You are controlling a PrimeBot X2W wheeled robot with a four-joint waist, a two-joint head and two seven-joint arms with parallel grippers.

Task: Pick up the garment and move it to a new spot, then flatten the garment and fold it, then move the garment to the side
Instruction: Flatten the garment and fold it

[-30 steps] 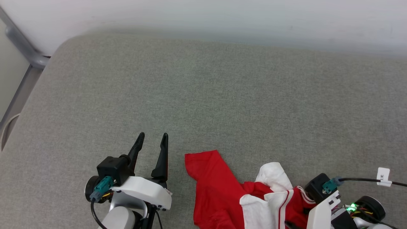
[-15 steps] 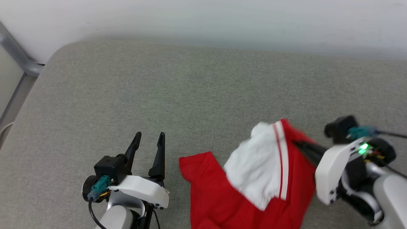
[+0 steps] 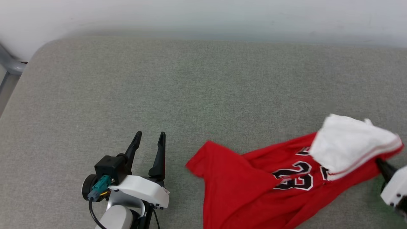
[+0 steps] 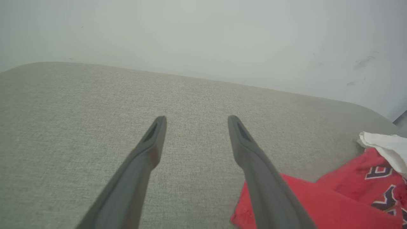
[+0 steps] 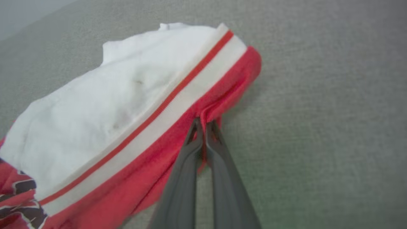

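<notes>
**Far left.** Metal rail [image 3: 9,65] beside the rounded left corner of the table [image 3: 95,79]. The table's grey fabric top runs back to a pale wall [image 3: 203,16]. The left half and the whole far strip are bare, with wide room to move there.

**Left tool** [image 3: 151,135] [image 4: 197,119]. Fingers spread apart, holding nothing, hovering near the front edge. It sits at the same spot in the head view as half a second ago.

**Garment** [image 3: 254,184] [image 4: 334,203] [image 5: 95,111]. Lies on the front right part of the table.
- Its near red corner is just right of the left tool and does not touch it.
- The body is drawn out in a slant toward the right edge, running off the bottom of the head view.
- The black "23" [image 3: 294,178] faces up, and a white sleeve [image 3: 349,143] is folded over the right end.
- Half a second ago it was bunched nearer the middle with the number hidden. It is now stretched rightward and more opened out.

**Right tool** [image 3: 381,165] [image 5: 203,122]. At the right border of the head view.
- Fingers are pinched together on a red fold of the garment, just below the striped cuff.
- It now sits farther right and lower in the head view than before.
- Bare fabric lies to its right.
</notes>
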